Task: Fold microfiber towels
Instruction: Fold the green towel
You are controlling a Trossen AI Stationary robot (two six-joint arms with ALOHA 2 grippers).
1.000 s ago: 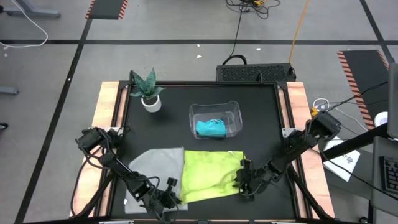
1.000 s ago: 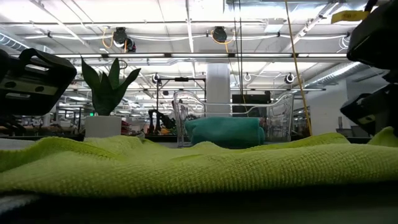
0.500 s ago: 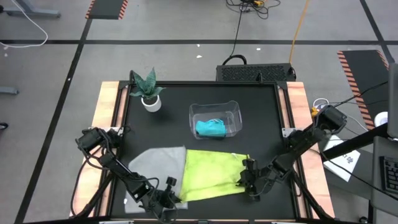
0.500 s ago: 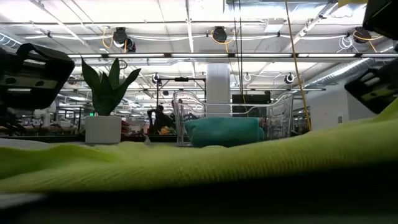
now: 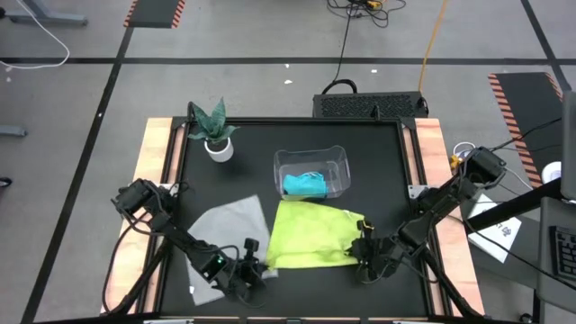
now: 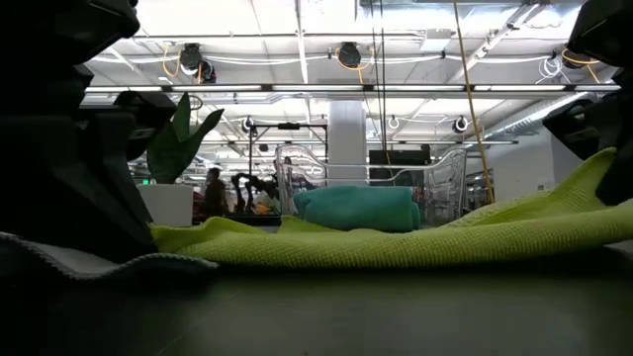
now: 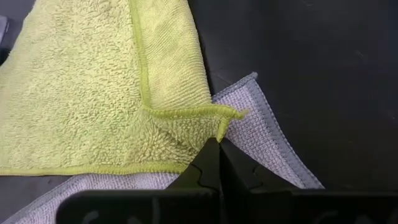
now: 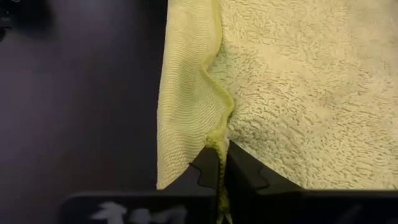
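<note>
The yellow-green towel [image 5: 310, 236] lay on the black table [image 5: 378, 162], just in front of the clear bin [image 5: 312, 173] that held the teal towel [image 5: 304, 185]. The left gripper [image 5: 256, 268] was pinched tight on the yellow-green towel's near left corner. The right gripper [image 5: 366, 248] was pinched tight on its near right corner. The grey towel [image 5: 220, 238] lay flat beside it, partly under the yellow-green edge. A potted plant [image 5: 212, 128] stood at the far left.
</note>
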